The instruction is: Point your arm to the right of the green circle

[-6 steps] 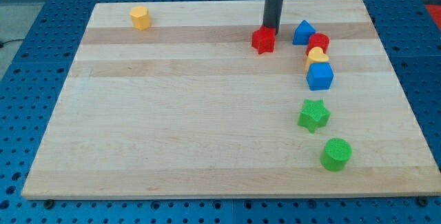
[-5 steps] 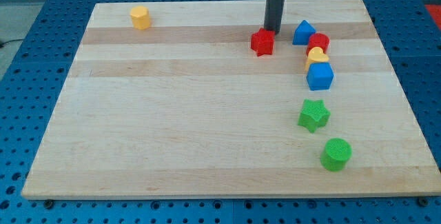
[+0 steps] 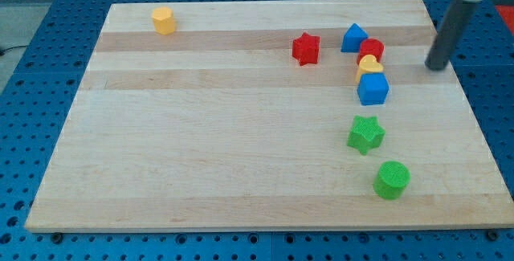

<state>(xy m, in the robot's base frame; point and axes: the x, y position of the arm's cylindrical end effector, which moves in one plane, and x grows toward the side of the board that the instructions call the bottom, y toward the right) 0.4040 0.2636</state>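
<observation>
The green circle (image 3: 392,179) lies near the bottom right of the wooden board (image 3: 241,132). My tip (image 3: 434,67) is at the board's right side, well above the green circle and to its right. It stands to the right of the red circle (image 3: 372,50), the yellow heart (image 3: 369,65) and the blue cube (image 3: 373,88), touching none of them.
A green star (image 3: 365,134) lies just above the green circle. A blue triangular block (image 3: 353,38) and a red star (image 3: 306,48) lie near the top. A yellow hexagon (image 3: 163,20) sits at the top left.
The rod has left the red star and swung far to the view's right and slightly down. No block but the red star has moved, and that only slightly.
</observation>
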